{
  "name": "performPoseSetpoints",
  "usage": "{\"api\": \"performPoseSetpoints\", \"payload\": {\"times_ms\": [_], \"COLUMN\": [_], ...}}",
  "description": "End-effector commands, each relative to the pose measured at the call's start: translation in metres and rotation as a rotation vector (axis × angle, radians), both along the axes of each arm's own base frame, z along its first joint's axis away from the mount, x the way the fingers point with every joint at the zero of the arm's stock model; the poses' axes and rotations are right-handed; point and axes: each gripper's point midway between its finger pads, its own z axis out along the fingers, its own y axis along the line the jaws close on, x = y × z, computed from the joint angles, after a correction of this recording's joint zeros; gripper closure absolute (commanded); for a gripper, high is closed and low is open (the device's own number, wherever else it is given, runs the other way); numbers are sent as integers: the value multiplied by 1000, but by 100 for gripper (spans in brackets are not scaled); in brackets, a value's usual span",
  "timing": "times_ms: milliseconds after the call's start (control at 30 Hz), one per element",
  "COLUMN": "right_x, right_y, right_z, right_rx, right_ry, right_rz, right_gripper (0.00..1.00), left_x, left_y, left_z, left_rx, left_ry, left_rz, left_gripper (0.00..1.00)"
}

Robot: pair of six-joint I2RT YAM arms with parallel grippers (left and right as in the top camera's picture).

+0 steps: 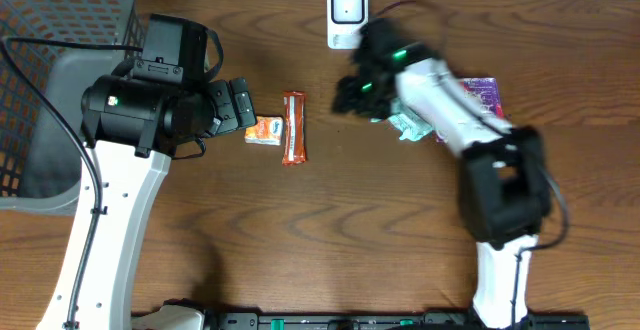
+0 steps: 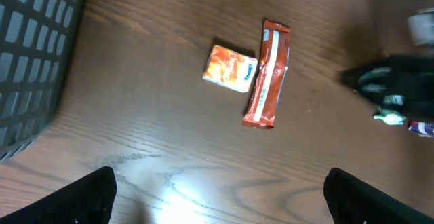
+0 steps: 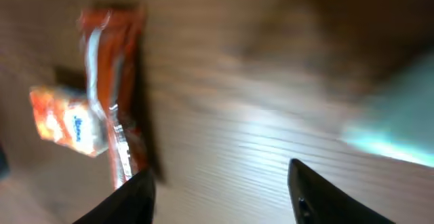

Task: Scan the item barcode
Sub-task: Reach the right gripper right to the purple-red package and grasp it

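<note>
Dark wood table (image 1: 330, 240) fills the overhead shot. A grey basket (image 1: 50, 30) hangs off the left edge and the white scanner (image 1: 346, 8) stands at the far edge. The red snack bar (image 1: 293, 127) lies flat mid-table, with the orange packet (image 1: 264, 130) touching its left side. The left gripper (image 1: 248, 106) sits just beside that packet, though I can't judge its opening from up here. The right gripper (image 1: 347, 92) hangs near the scanner, apart from the bar. A teal packet (image 1: 408, 125) and a purple packet (image 1: 483, 95) are partly hidden by its arm. Loads of bare wood on the near half.

Left wrist cam: the fingers (image 2: 88, 197) sit in the two bottom corners, so the jaws are spread wide, with only wood between them. The bar (image 2: 268, 75) and the packet (image 2: 230, 68) lie ahead, and the basket wall is at the left. The right gripper is just a dark blur at the right edge.

Right wrist cam, pretty blurry: both fingertips (image 3: 135, 197) stand apart with bare table between them, gripping nothing. The bar and orange packet are at the left, and there's a teal smear at the right.
</note>
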Motion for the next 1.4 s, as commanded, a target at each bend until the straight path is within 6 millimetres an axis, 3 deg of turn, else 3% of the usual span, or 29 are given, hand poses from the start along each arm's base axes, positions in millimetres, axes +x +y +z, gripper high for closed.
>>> {"api": "performPoseSetpoints", "payload": {"times_ms": [0,133,267,400,633,767,900,1000,1133,1267,1367], "right_x": [23,17,6,-9,-24,-25,-26,-30,-36,-36,-36], "right_y": [-62,-132,-186,-227,-273,-267,-272,-263,-230,-182,-157], "right_z": [57,66,58,46,23,18,-4,-20,-27,-12,-10], "right_rx": [-75,-114,-84,-96,-69,72,70,106,244,400,398], "right_ry": [-150,-131,-61,-10,24,3,-14,-13,-22,-63,-61], "right_rz": [-50,-61,-98,-78,-132,-163,-178,-181,-144,-27,42], "right_gripper": [36,25,9,1,1,1,1,2,4,5,4], "left_x": [1,1,1,1,1,1,1,1,1,1,1], "left_y": [2,2,2,2,2,2,2,2,2,2,2], "left_z": [5,5,5,5,5,5,5,5,5,5,5], "left_rx": [6,6,7,7,6,6,7,7,7,6,7], "left_ry": [-16,-16,-16,-16,-16,-16,-16,-16,-16,-16,-16], "left_rz": [-2,-2,-2,-2,-2,-2,-2,-2,-2,-2,-2], "left_gripper": [2,2,2,2,2,2,2,2,2,2,2]}}
